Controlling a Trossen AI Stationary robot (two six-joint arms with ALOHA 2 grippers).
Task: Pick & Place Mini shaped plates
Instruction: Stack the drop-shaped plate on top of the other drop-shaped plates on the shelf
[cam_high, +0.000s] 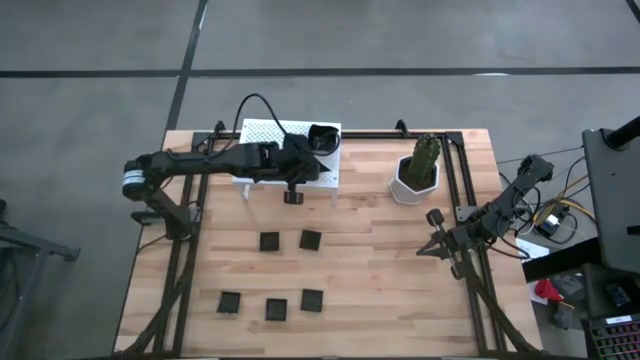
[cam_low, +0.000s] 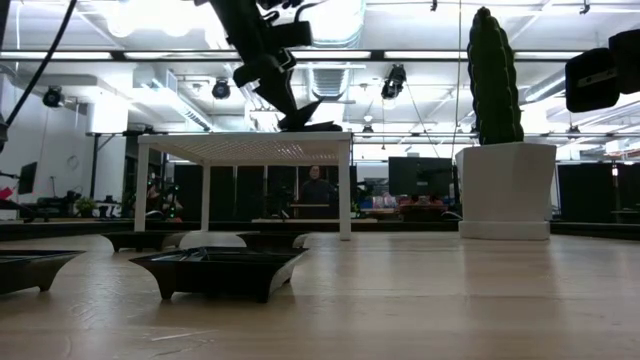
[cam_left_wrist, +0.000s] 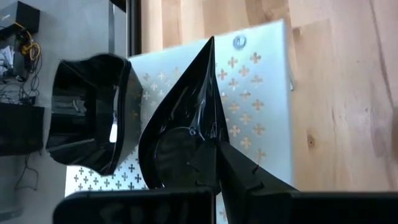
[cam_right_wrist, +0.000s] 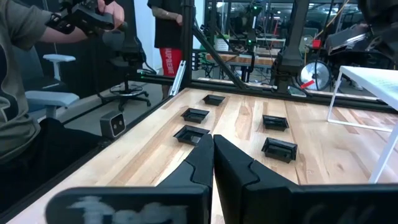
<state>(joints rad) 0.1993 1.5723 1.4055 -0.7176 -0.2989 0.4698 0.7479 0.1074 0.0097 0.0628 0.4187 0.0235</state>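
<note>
A white perforated rack (cam_high: 268, 135) stands at the table's far middle. On its right end sits a black raised-rim square plate (cam_left_wrist: 90, 112). Beside that plate, my left gripper (cam_left_wrist: 214, 163) is shut on a black leaf-shaped plate (cam_left_wrist: 186, 118), whose pointed tip faces away from the fingers. The low view shows this plate (cam_low: 308, 117) just over the rack's top. Several small black square plates (cam_high: 311, 240) lie flat on the wooden table nearer the front. My right gripper (cam_right_wrist: 212, 142) waits shut, level, at the table's right side (cam_high: 432, 247), touching nothing. My left gripper pinches the leaf-shaped plate at the rim of its rounded end (cam_left_wrist: 200, 154) between the two fingers (cam_left_wrist: 249, 177). The fingers slant down from the table's left and lie along the plate. The plate is tilted over the rack's top; whether it touches the rack I cannot tell.
A white pot with a green cactus (cam_high: 415, 175) stands right of the rack. A small dark part of my left gripper shows at the rack's near edge. Black frame rails run along the table's sides. People show in the room beyond the table.
</note>
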